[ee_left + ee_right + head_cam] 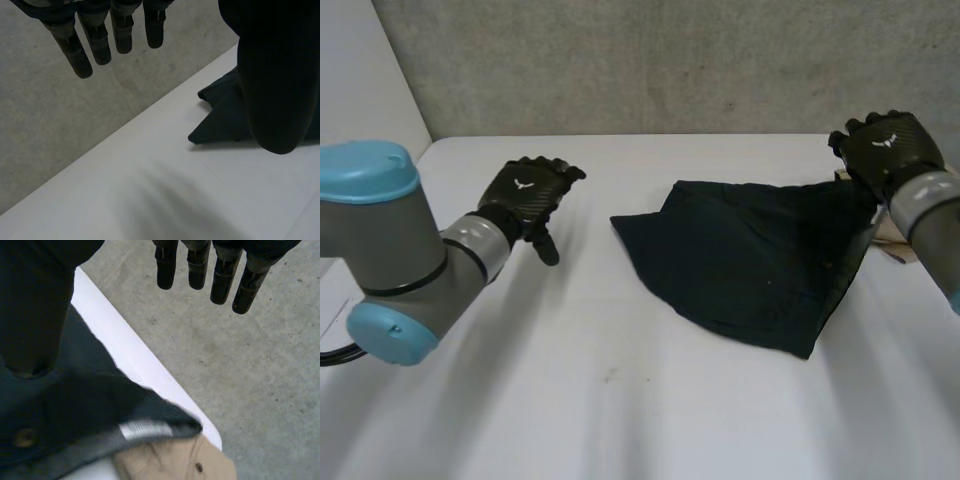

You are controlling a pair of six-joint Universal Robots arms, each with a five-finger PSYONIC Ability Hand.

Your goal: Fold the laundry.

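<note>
A dark navy garment (750,260) lies crumpled on the white table (620,400), right of the middle. Its far right corner runs up to my right hand (885,145), which hovers at the table's right side. In the right wrist view that hand's fingers (200,265) are straight and spread from the thumb, with the garment (85,405) and its white label (145,429) under the palm. My left hand (525,195) hangs over bare table well left of the garment. Its fingers (100,42) are straight and hold nothing; the garment's near corner (222,120) lies beyond its thumb.
A tan garment (170,462) with a button sticks out from under the navy one at the table's right edge (135,360); it also peeks out below my right wrist (892,240). Grey concrete lies beyond the table's far and right edges.
</note>
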